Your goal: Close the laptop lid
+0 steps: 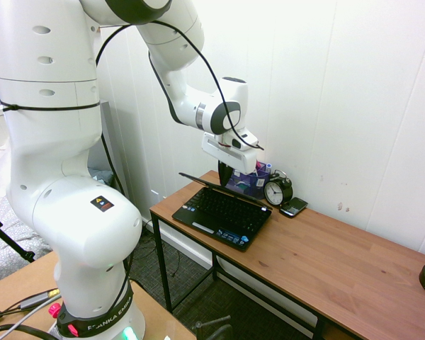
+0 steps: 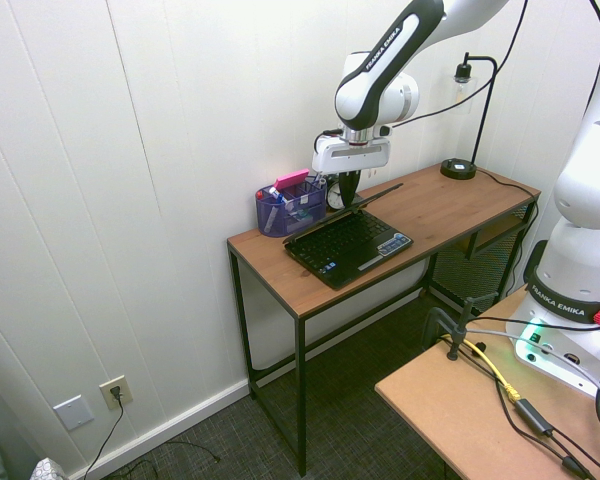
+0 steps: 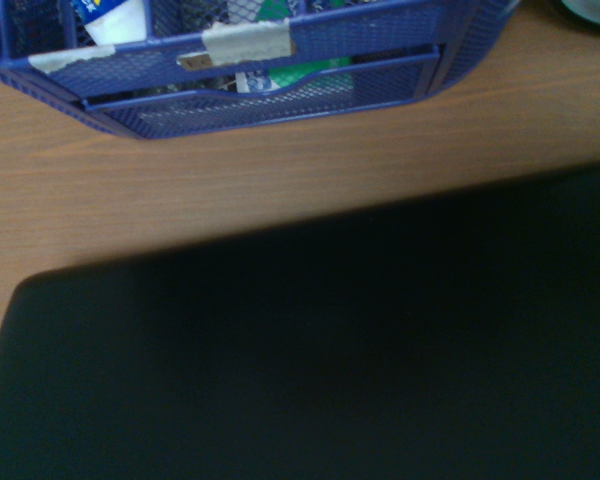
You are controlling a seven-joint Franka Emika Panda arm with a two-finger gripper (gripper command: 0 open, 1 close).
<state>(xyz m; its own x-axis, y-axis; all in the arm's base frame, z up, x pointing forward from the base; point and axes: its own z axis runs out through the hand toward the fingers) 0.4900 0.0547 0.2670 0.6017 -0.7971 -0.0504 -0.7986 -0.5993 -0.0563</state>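
Note:
The laptop (image 1: 223, 211) (image 2: 345, 243), a small black netbook, sits at the left end of the wooden desk (image 1: 326, 262), its keyboard still showing. The laptop lid (image 1: 198, 181) (image 2: 380, 196) is tilted far down over the keyboard and shows as a thin black edge in both exterior views. Its matte black outer shell (image 3: 310, 370) fills the lower half of the wrist view. My gripper (image 1: 225, 173) (image 2: 348, 190) is shut and points down, with its tips at the back of the lid near the top edge. Nothing is held between the fingers.
A blue mesh organizer (image 1: 249, 183) (image 2: 290, 207) (image 3: 280, 70) stands right behind the laptop against the white wall. A black alarm clock (image 1: 277, 191) and a small black phone (image 1: 293, 207) sit beside it. A lamp base (image 2: 458, 168) is at the desk's far end.

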